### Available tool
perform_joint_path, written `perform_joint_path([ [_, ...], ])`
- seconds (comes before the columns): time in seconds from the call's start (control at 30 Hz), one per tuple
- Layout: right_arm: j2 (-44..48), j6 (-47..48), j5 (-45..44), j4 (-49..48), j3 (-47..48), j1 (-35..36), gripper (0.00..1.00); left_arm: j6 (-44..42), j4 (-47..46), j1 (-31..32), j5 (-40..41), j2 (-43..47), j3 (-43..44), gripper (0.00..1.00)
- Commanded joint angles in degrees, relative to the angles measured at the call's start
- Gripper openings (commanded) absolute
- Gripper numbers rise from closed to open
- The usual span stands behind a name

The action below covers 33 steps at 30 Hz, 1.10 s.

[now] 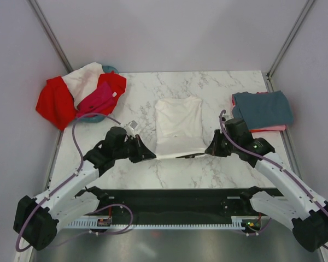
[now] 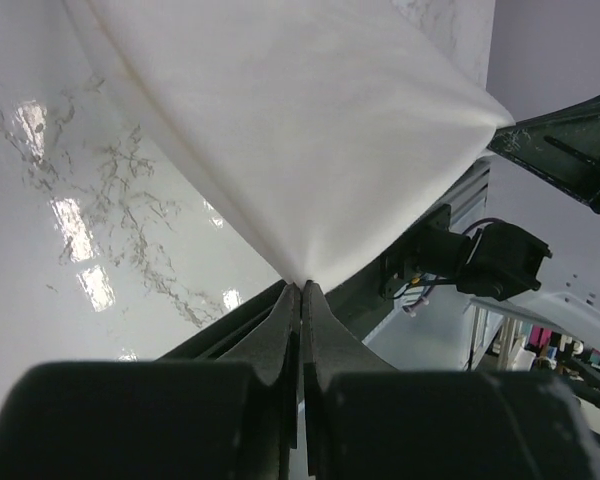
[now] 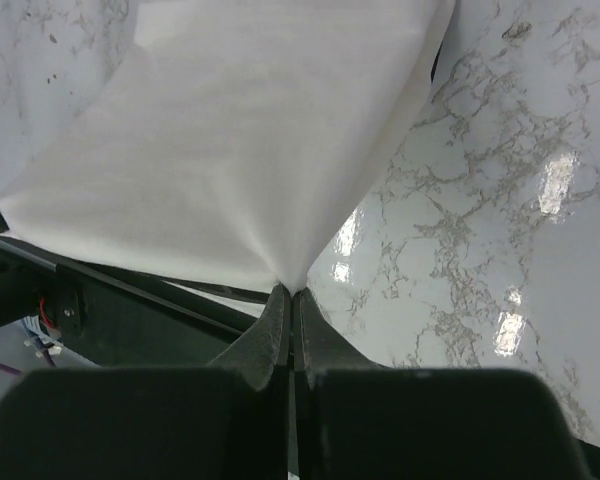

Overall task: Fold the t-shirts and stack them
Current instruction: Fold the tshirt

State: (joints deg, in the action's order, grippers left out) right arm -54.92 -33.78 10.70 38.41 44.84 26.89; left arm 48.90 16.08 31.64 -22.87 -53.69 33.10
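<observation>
The left jaws and right jaws each pinch a near corner of the white t-shirt point(image 1: 178, 124), its hem taut between them and the rest lying ahead on the worktop point(image 1: 218, 93) (a fold just starting, I judge). Next, both corners should travel forward evenly.

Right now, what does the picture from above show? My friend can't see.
A white shirt lies on the table, near corners pinched by the left gripper and right gripper. A messy pile, red, white and pink, sits far left; a folded stack, grey-blue on top, far right.
</observation>
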Motion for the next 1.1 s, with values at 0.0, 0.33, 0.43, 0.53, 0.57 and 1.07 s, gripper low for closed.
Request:
perform_joint_path([
  [0.0, 0.3, 1.2, -1.8, 3.4, 4.7, 0.3, 0.0, 3.9, 1.8, -0.1, -1.8, 2.1, -0.3, 0.02],
  [0.33, -12.0, 5.6, -6.7, 3.1, 17.2, -1.0, 0.0, 1.5, 4.8, -3.0, 1.6, -6.3, 12.3, 0.02],
  [0.43, -16.4, 7.0, -6.0, 2.6, 20.9, -2.9, 0.0, 1.6, 4.5, -3.4, 2.9, -9.3, 15.2, 0.02],
  [0.53, -19.6, 8.2, -4.7, 1.8, 24.1, -5.4, 0.0, 1.4, 4.4, -4.3, 3.8, -12.3, 18.5, 0.02],
  [0.57, -20.4, 8.4, -4.3, 1.6, 24.8, -6.0, 0.0, 1.2, 4.3, -4.8, 4.0, -13.1, 19.3, 0.02],
  [1.07, -38.8, 10.2, -0.3, 0.3, 39.9, -11.3, 0.0, -0.4, 2.5, -10.9, 2.1, -30.8, 32.6, 0.02],
])
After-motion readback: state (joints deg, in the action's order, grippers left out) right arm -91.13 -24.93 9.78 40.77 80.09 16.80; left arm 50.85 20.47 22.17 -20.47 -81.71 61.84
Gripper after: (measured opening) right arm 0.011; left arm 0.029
